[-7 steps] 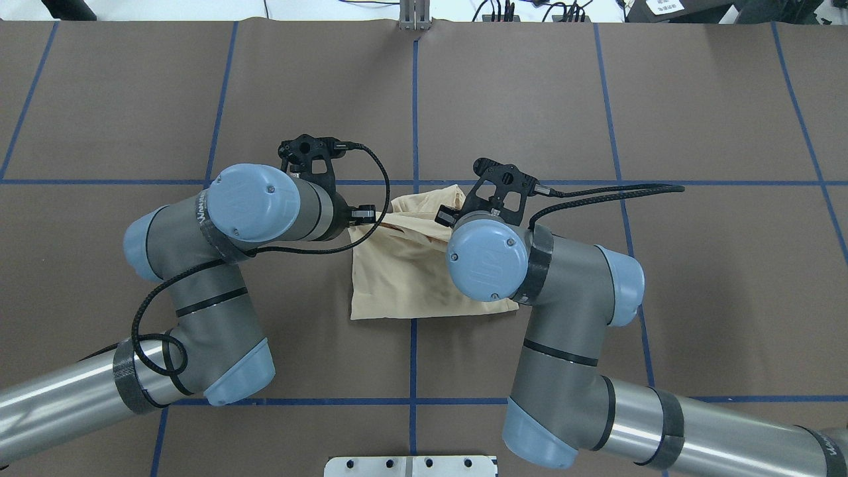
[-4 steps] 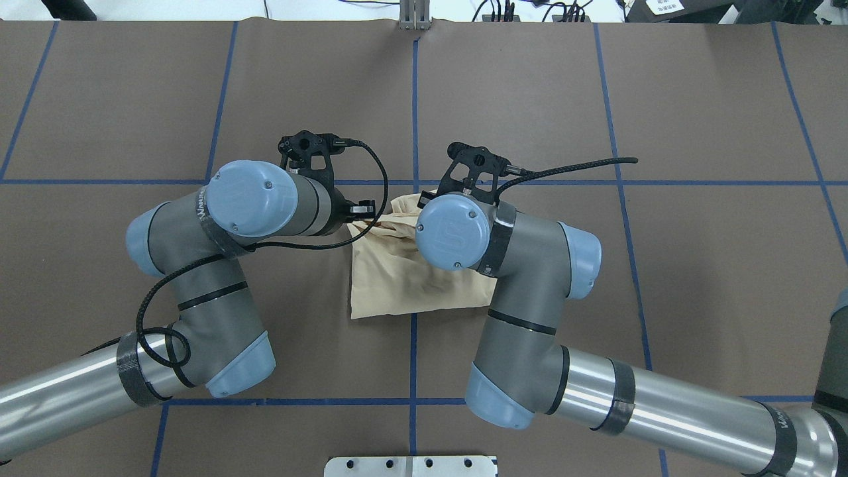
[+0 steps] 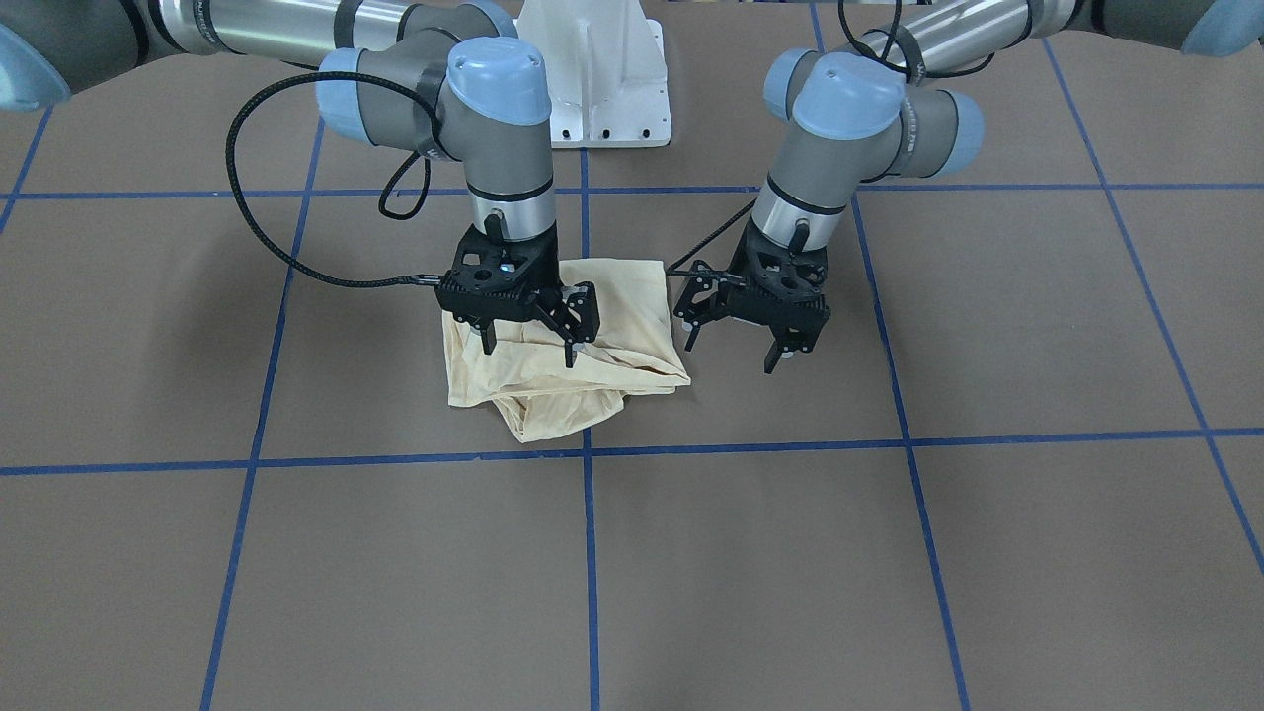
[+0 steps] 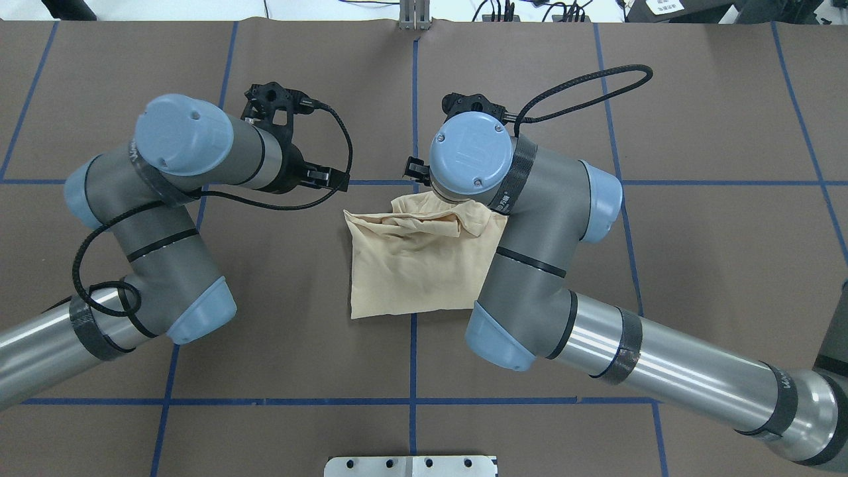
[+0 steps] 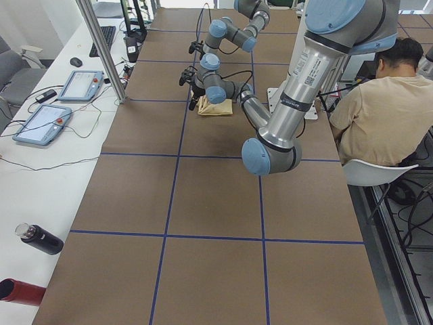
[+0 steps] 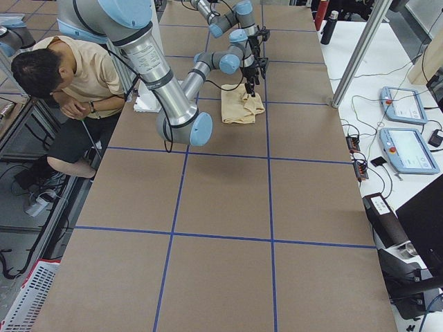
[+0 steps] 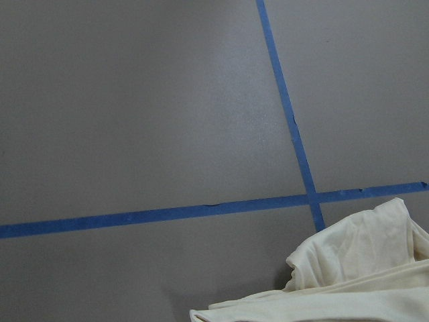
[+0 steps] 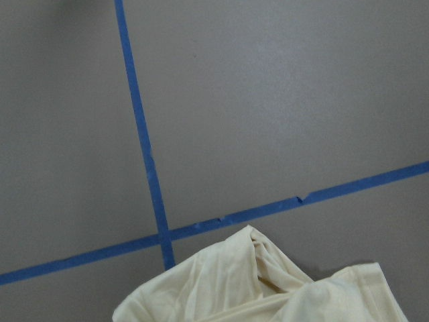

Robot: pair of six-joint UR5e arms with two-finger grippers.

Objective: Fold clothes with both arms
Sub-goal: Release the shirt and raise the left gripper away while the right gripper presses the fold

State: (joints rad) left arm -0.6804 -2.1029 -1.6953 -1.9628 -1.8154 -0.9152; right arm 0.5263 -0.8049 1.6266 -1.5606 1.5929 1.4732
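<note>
From the front, the right pincer [image 3: 529, 354] hovered, jaws apart, over the T-shirt [image 3: 632, 306]; the left pincer [image 3: 729, 357], likewise apart, hung off-cloth at its 3 o'clock. The right sat nearer.

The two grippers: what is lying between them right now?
In the front-facing view, the right gripper hangs over the shirt, whose rumpled side spreads toward the left gripper. Then comes a thin strip of bare brown table. Nothing else.
</note>
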